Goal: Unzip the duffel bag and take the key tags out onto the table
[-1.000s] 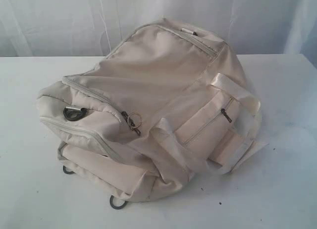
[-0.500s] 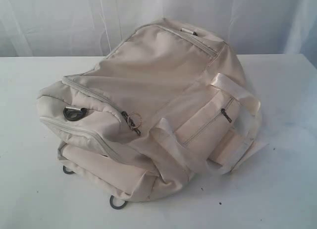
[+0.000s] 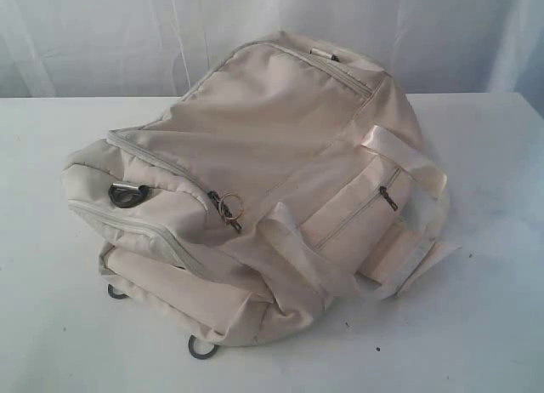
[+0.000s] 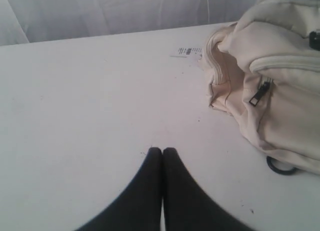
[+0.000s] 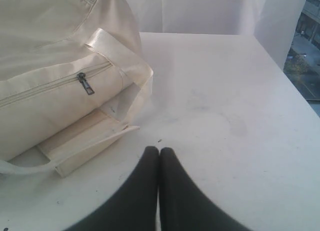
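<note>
The cream duffel bag (image 3: pixel 263 180) lies zipped shut in the middle of the white table (image 3: pixel 484 325). Its main zipper pull with a metal ring (image 3: pixel 228 207) rests on the bag's front left. The key tags are hidden. My left gripper (image 4: pixel 162 150) is shut and empty above bare table, apart from the bag's end (image 4: pixel 270 76) and its side-pocket zipper pull (image 4: pixel 260 92). My right gripper (image 5: pixel 159 150) is also shut and empty, close to the bag's strap (image 5: pixel 95 141) and pocket zipper pull (image 5: pixel 86 84). Neither gripper shows in the exterior view.
A white barcode paper label (image 4: pixel 187 52) lies on the table beyond the bag's end. Dark metal rings (image 3: pixel 202 348) stick out from under the bag. A white curtain (image 3: pixel 102 36) hangs behind. The table's edge (image 5: pixel 287 76) runs along one side of my right gripper.
</note>
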